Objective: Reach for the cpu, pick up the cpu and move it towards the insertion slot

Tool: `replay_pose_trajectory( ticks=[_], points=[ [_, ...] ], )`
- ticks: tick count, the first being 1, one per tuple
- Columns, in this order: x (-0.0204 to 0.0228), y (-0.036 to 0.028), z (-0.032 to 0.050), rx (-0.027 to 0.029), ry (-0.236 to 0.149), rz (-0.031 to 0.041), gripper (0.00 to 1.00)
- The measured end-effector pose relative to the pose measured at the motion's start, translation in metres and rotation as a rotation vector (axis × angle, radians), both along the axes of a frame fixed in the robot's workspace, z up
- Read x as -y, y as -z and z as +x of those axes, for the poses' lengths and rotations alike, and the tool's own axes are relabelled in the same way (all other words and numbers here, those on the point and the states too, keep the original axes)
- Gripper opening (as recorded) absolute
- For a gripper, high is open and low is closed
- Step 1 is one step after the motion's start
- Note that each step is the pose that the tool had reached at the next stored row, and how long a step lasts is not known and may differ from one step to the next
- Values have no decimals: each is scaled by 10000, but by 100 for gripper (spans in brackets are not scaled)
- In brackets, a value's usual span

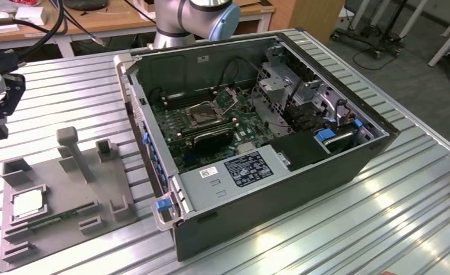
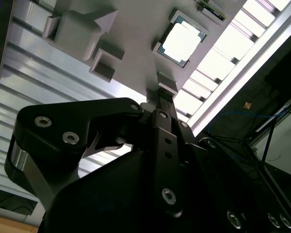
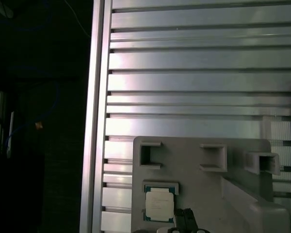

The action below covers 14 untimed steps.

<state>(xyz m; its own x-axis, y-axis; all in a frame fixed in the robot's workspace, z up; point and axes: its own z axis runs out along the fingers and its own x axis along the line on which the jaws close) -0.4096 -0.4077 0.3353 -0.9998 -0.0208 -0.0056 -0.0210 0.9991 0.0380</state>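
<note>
The pincer [image 2: 163, 95] is seen clenched and empty. The cpu [image 2: 183, 38] is laid in the grey tray [image 2: 136, 34] just beyond its tips, untouched; the insertion slot [image 1: 206, 113] is set well apart.

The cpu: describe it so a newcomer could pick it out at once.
On the slatted metal table, the grey tray lies at the exterior view's left of the open computer case. The cpu is the small flat square on it, shiny silver-topped, unlike the narrow green strip beside it.
</note>
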Motion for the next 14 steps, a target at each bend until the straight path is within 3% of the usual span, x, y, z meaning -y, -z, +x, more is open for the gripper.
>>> replay_pose_trajectory(
  ticks=[3,14],
  points=[
    [18,0,-27,1,0,0,11],
    [18,29,-30,-1,-1,-8,11]
  ],
)
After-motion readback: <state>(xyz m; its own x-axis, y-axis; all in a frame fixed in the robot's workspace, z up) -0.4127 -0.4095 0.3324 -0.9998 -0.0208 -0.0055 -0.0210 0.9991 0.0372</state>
